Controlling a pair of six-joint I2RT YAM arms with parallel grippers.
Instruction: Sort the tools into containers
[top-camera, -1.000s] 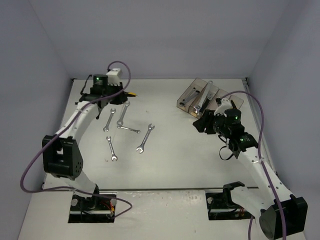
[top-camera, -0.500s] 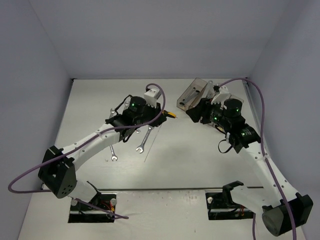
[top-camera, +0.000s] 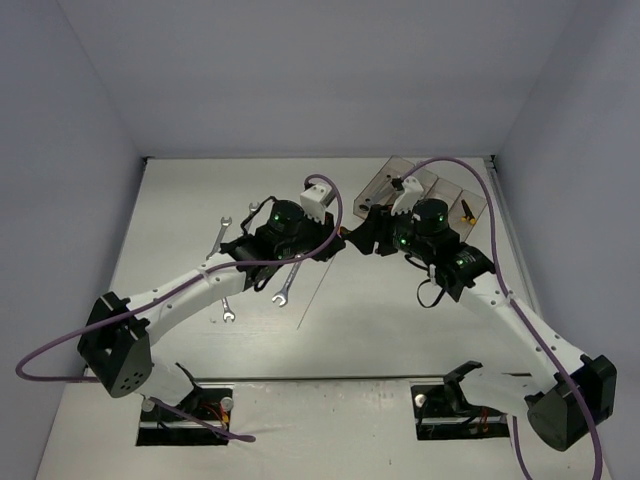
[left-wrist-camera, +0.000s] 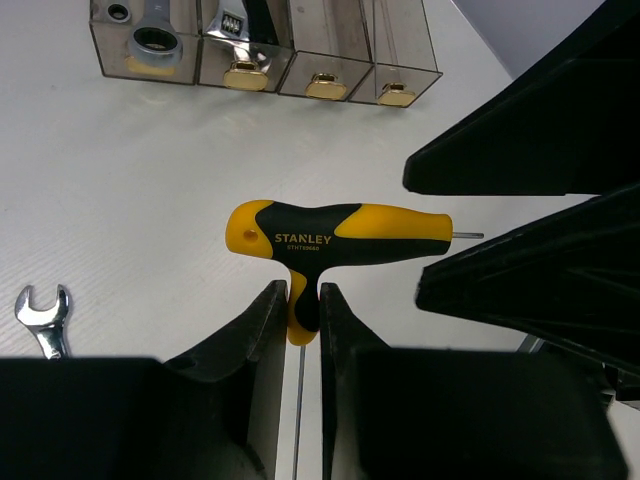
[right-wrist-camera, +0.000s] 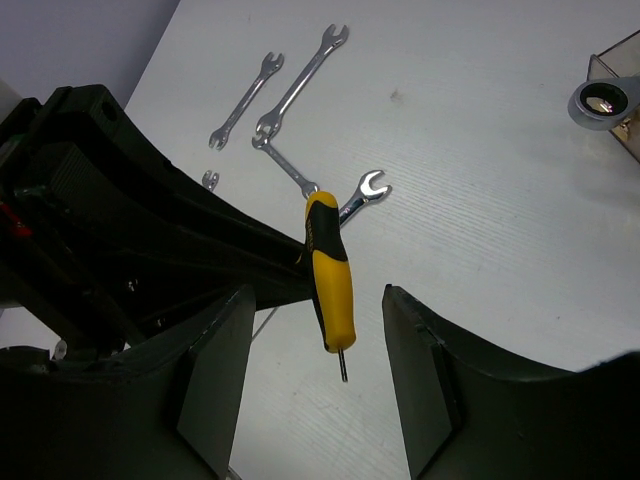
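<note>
Wrenches (right-wrist-camera: 303, 82) scattered near driver (left-wrist-camera: 340, 235), bins (left-wrist-camera: 325, 60) beyond

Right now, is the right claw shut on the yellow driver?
No, the right claw stands open, fingers clear either side of the yellow driver.

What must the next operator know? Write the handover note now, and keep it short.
Left tool: shut on the driver, holding it in the air.
Right tool: open, jaws either side of the driver's handle, not gripping.
Done: a ratchet wrench and an adjustable wrench are in the bins.
Left: probably pass the driver across and bin it, then bin the loose wrenches.
</note>
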